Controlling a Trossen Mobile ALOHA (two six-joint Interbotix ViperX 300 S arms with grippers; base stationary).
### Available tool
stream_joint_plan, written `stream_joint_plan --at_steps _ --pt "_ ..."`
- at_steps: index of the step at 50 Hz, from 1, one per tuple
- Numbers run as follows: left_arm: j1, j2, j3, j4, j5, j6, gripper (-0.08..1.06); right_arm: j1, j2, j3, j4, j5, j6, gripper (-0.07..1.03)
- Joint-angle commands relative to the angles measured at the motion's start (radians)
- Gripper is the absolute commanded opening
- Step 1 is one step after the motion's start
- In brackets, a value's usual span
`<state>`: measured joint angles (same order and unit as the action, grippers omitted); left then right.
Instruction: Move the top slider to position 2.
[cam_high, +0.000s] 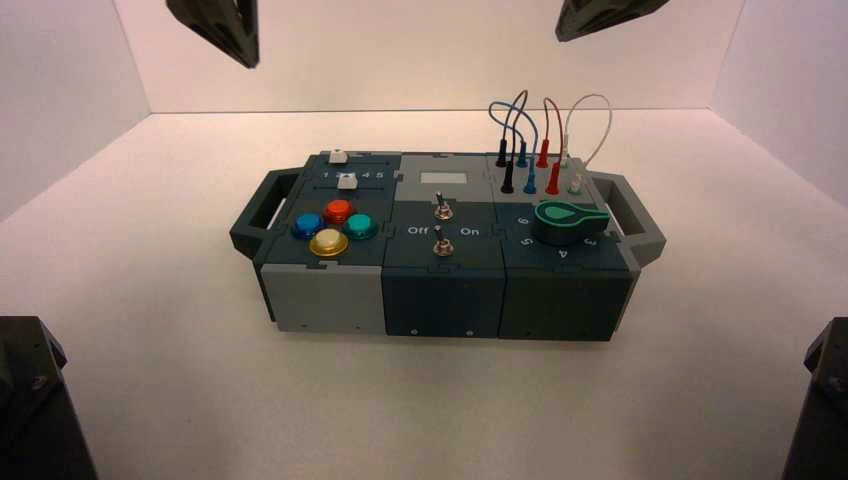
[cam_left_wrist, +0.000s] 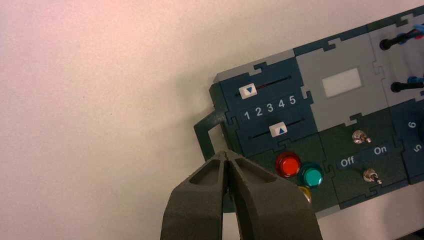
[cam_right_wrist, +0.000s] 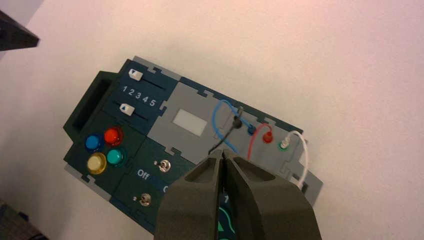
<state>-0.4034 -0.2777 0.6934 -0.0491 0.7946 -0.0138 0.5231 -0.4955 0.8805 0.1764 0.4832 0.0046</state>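
- Top slider (cam_left_wrist: 248, 90), small off-white knob w/ blue triangle, sits at the end of its dark slot nearest the box's left handle (cam_left_wrist: 207, 131), about in line w/ printed 1; position 2 (cam_left_wrist: 259, 112) is the next numeral along the 1–5 row. Not yet moved, by my read.
- Left gripper (cam_left_wrist: 227, 156): fingers pressed together, holding nothing; hovers above the table just off the box's left handle. Top slider lies ahead of its tips, beyond the handle & number row, well apart, no contact.
- Closed tips likely suit a sideways nudge on so small a knob, not a pinch (judgement).
- Second slider (cam_left_wrist: 278, 130), twin white knob, lies between the left gripper's tips and the number row, near 3–4; nearer than the target, so easy to bump by mistake.
- Right gripper (cam_right_wrist: 223, 156): fingers also shut, empty; hangs above the wire jacks & green dial (cam_high: 566, 221), far from the sliders; on the move.
- Box (cam_high: 330, 296) holds, per module: sliders at far left; red (cam_left_wrist: 288, 164), teal, blue, yellow push buttons nearer the robot; two toggle switches (cam_high: 441, 209) marked Off/On mid-box; blank white window; plugged black, blue, red, white wires (cam_high: 530, 120) at far right.
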Motion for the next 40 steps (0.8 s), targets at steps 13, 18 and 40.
stream_joint_plan --at_steps 13,18,40 --pt "-0.008 0.072 -0.038 -0.002 -0.025 -0.005 -0.03 0.089 0.118 -0.097 0.0 -0.009 -0.002 -0.02" --pt "-0.009 0.101 -0.038 -0.002 -0.037 -0.005 -0.03 0.106 0.147 -0.106 0.0 -0.011 -0.002 -0.02" --pt "-0.012 0.275 -0.107 -0.005 -0.083 -0.003 -0.03 0.121 0.224 -0.15 -0.002 -0.037 -0.002 -0.02"
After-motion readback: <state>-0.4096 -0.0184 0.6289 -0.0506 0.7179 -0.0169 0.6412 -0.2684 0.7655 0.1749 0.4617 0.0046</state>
